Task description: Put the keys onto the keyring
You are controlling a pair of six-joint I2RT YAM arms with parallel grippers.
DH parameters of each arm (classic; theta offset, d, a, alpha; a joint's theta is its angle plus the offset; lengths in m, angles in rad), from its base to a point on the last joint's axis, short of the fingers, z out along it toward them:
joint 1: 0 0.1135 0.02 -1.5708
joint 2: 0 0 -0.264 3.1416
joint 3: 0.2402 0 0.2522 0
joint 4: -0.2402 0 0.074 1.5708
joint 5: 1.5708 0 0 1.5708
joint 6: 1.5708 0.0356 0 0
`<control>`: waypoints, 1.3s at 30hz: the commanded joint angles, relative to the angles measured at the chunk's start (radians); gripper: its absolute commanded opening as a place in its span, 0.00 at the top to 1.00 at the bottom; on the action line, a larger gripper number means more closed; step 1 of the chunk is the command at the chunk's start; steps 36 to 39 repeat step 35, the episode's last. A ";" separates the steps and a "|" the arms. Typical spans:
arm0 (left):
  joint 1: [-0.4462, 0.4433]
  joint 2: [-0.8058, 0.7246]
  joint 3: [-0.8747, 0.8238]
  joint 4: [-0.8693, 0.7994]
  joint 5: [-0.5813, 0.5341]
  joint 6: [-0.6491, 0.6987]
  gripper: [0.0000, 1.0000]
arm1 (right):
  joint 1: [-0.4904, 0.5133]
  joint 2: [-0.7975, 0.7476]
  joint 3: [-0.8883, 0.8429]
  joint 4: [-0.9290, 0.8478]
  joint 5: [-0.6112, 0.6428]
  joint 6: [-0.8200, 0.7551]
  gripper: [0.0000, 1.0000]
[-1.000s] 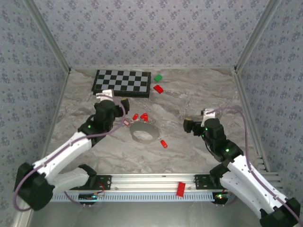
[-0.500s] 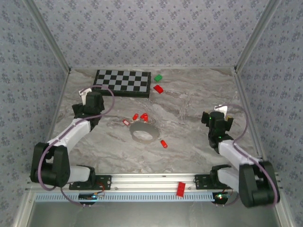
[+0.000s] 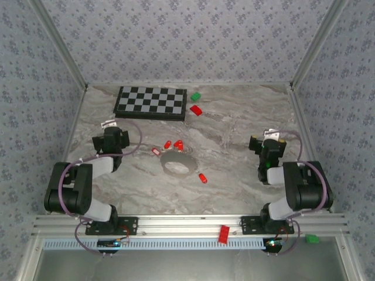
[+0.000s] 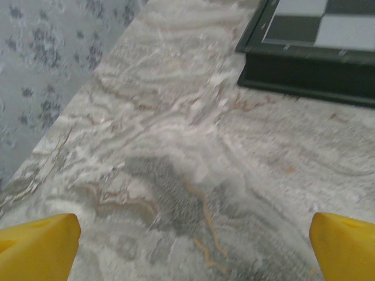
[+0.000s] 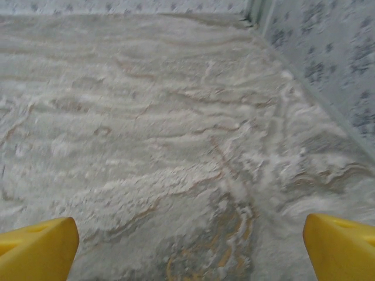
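Left gripper [image 3: 110, 140] and right gripper [image 3: 268, 146]: both spread wide, empty.
Keys [image 3: 167, 144] and keyring [image 3: 176, 173] lie between them, well apart from each. Risk: a tiny key skids away as fingers close.

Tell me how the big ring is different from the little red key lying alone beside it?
The keyring is a broad, flat grey band; the key has a red head. The keyring is much wider than the key. The keyring is a hollow loop; the key is a short solid piece. Both lie on the marble table, the key outside the loop.
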 commanded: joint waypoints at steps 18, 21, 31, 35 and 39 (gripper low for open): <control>0.106 0.077 -0.080 0.296 0.320 0.035 0.00 | -0.031 0.014 0.103 -0.069 -0.095 -0.008 0.01; 0.106 0.079 -0.082 0.300 0.320 0.034 0.00 | -0.028 0.015 0.102 -0.069 -0.092 -0.010 0.01; 0.106 0.077 -0.081 0.299 0.320 0.035 0.00 | -0.022 0.015 0.103 -0.070 -0.084 -0.015 0.01; 0.106 0.078 -0.081 0.300 0.319 0.035 0.00 | -0.022 0.015 0.102 -0.067 -0.084 -0.015 0.01; 0.106 0.078 -0.081 0.300 0.319 0.035 0.00 | -0.022 0.015 0.102 -0.067 -0.084 -0.015 0.01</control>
